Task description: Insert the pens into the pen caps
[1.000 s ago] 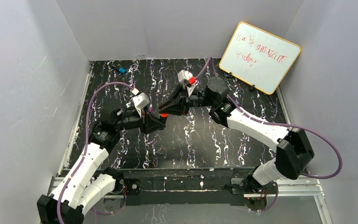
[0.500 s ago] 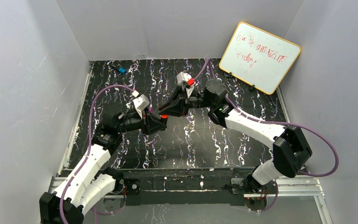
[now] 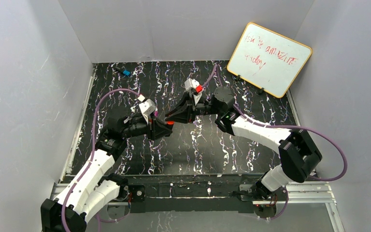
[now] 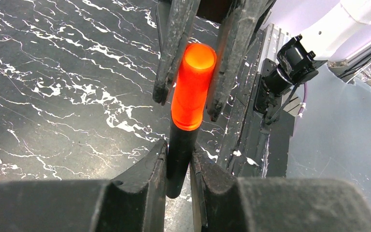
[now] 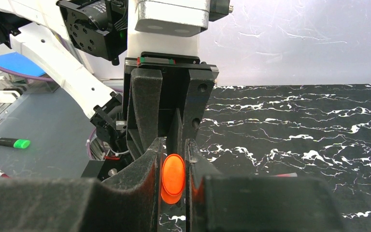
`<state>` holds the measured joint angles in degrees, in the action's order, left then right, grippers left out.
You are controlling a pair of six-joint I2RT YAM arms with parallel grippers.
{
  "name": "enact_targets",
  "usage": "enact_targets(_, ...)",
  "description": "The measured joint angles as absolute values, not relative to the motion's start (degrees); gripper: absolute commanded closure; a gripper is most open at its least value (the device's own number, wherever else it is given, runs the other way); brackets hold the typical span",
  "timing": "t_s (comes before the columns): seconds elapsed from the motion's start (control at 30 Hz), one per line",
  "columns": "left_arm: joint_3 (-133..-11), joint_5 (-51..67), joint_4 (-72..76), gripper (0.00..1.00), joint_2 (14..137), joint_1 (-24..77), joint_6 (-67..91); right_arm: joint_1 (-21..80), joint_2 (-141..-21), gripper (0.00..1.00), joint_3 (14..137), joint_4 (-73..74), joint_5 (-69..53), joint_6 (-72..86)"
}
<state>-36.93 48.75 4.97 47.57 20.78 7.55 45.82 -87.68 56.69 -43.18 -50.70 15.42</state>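
My left gripper [image 3: 163, 127] [image 4: 178, 151] is shut on the short black marker [image 4: 179, 157] and holds it above the mat, pointing at the right gripper. My right gripper [image 3: 170, 118] [image 5: 173, 166] is shut on the bright orange cap [image 4: 193, 87] [image 5: 173, 178] [image 3: 170, 123]. The cap lines up with the marker, and its open end sits over the marker's tip. The two grippers meet tip to tip over the middle of the mat. The white pen, the pink-purple pen and the magenta and pale pink caps are not clearly in view.
A small black piece with a blue end [image 3: 124, 72] lies at the far left of the black marbled mat [image 3: 207, 150]. A whiteboard [image 3: 269, 59] leans at the back right. A slim reddish object [image 5: 282, 174] lies on the mat by my right gripper. White walls enclose the mat.
My right gripper has barely moved, with the orange cap still at the left gripper's marker. The left gripper shifted slightly.
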Motion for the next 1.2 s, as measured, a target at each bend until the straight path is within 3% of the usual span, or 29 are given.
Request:
enact_targets(0.57,-37.5,46.6,1.6,1.00,47.6,20.9,6.2,45.8,-89.0,0.97,54.6,-46.2,-49.4,17.4)
enact_targets(0.63,-36.6,46.4,3.0,1.00,47.4,20.9,6.8,45.8,-89.0,0.92,55.0,-44.6,-49.0,17.5)
enact_targets(0.7,-32.7,46.2,7.7,1.00,46.1,20.8,9.1,45.9,-88.6,0.74,57.0,-39.4,-48.8,17.9)
enact_targets(0.83,-29.1,45.4,18.1,1.00,43.4,20.7,13.6,45.9,-88.4,0.60,61.6,-30.9,-49.6,20.2)
enact_targets(1.2,-26.8,45.3,26.5,1.00,42.1,19.6,17.9,44.6,-91.2,0.56,62.3,-32.9,-54.5,27.4)
